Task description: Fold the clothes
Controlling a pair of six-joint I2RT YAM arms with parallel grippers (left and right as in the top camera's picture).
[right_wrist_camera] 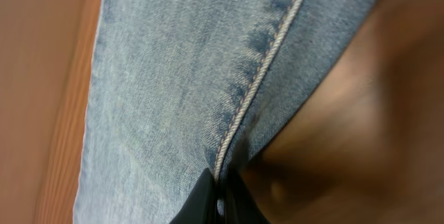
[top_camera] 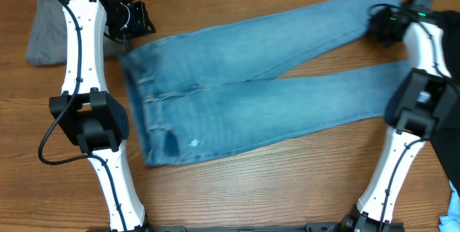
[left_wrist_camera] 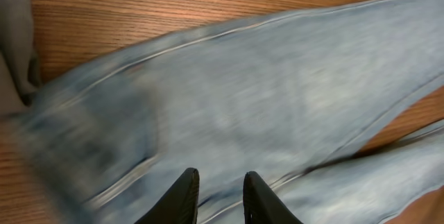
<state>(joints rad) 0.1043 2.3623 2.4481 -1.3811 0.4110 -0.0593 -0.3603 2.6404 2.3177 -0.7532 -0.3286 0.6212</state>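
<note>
One jeans (top_camera: 237,103) hem is being pinched by the right gripper (right_wrist_camera: 220,186) for folding; the left gripper (left_wrist_camera: 220,182) is partly open and empty. Rightward carry is being required.

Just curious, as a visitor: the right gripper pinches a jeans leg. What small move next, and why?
Probably lift that leg a little and swing it onto the other leg. The right gripper is shut on its denim beside a seam, and the jeans lie with legs splayed in a V.
</note>
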